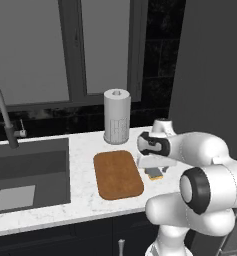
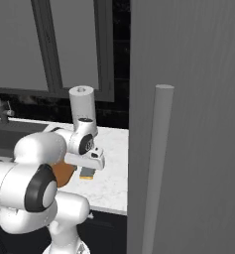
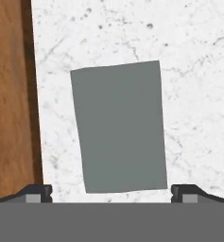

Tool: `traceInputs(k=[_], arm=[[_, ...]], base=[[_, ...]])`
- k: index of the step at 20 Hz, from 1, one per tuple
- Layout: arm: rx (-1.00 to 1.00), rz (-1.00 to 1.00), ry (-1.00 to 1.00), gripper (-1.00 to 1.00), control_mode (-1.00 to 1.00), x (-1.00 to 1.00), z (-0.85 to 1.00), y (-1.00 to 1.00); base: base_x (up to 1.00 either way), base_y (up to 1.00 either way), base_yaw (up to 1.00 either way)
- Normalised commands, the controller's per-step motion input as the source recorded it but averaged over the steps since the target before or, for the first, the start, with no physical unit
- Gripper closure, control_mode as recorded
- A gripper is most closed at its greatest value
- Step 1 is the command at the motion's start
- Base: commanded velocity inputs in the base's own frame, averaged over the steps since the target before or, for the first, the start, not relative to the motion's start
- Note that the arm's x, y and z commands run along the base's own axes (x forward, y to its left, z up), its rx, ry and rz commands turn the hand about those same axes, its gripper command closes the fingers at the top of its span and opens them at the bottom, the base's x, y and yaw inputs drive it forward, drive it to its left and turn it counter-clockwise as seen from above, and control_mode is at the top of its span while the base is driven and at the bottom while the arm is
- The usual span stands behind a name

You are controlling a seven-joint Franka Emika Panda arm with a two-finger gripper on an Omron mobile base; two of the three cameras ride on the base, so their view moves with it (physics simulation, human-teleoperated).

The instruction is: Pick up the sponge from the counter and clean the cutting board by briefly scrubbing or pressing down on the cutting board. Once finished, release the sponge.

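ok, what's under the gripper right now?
The sponge, grey side up on the white counter, beside the cutting board and apart from it. The open gripper straddles it; its yellow body is hidden from above.

Grey-topped yellow sponge flat on white marble counter, just beside brown cutting board

From my left base view, the arm's white hand covers most of the sponge, leaving me a grey and yellow corner. In the right base view the arm hides nearly all of the cutting board. My hand view cuts the board off at its left edge. The gripper shows just two fingertips, set wide; whether they touch the sponge, I cannot tell.
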Motion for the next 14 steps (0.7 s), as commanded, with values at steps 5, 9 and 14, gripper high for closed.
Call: traceInputs(k=[5,9,14], arm=[[-0.01,0.0,0.0,-1.0,-1.0,0.09,-0.14,0.0],[-0.01,0.0,0.0,-1.0,-1.0,0.11,-0.13,0.0],[-0.05,0.0,0.0,-1.0,-1.0,0.1,-0.23,0.0]], base=[[0.0,0.0,0.0],[0.0,0.0,0.0],[0.0,0.0,0.0]])
